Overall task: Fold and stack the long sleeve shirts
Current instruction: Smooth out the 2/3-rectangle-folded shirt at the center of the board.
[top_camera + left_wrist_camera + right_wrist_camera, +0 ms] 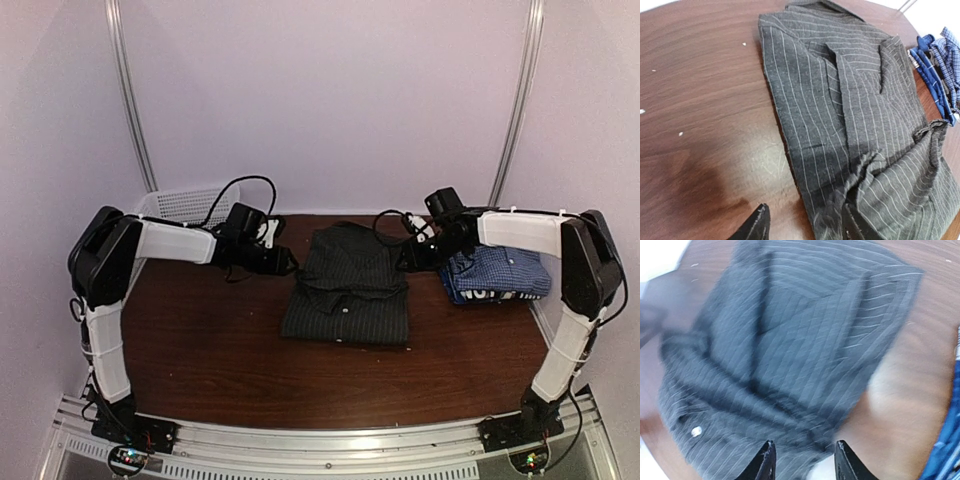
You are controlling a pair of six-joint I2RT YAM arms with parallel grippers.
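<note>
left gripper (805, 227) stands open at the left edge of the black shirt (347, 285), clamping nothing. right gripper (805, 462) is open too, at its right edge. the black shirt lies folded in the middle of the table (200, 340), rumpled near the grippers. blue shirts (495, 272) sit folded and stacked just right of it. what's left, i judge, is moving the black shirt onto that stack.

Dark pinstriped shirt (790, 350) beneath parted end effector (804, 460).

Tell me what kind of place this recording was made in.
Probably a lab robot cell, not a home: plain pale walls with metal uprights, and two arms bolted to a rail at the edge of the wooden table.
</note>
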